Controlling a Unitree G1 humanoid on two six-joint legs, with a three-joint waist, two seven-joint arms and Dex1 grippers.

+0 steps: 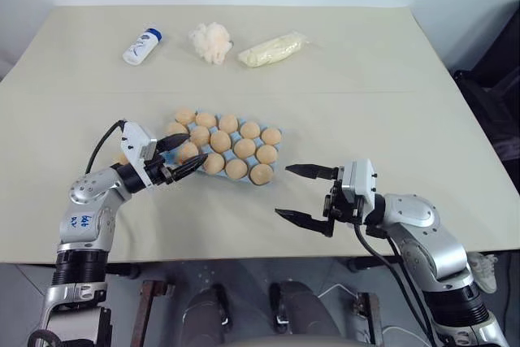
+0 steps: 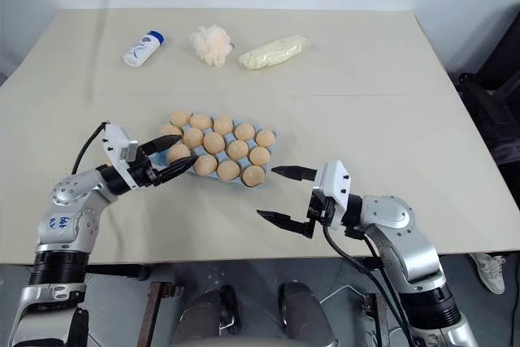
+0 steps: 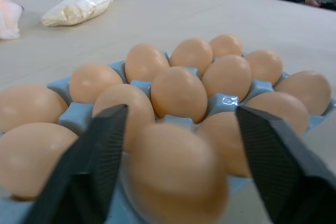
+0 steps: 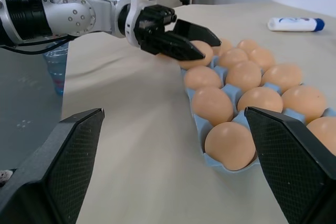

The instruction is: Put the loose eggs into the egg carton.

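Both arms are built of rounded silver-grey metal segments joined by black ribbed collars. The left arm (image 1: 89, 217) carries small blue handwritten markings on its upper segment, and a black cable loops from that segment to the white box-shaped wrist housing. The left gripper (image 1: 185, 156) has two black, tapering, wedge-shaped fingers (image 3: 89, 166) whose inner faces are finely cross-hatched. The right arm (image 1: 422, 237) has the same silver shells, with black cables trailing beneath it. Its white wrist block shows small dark screw holes, and the right gripper (image 1: 305, 195) ends in two pointed black fingers (image 4: 283, 156) with the same textured pads.
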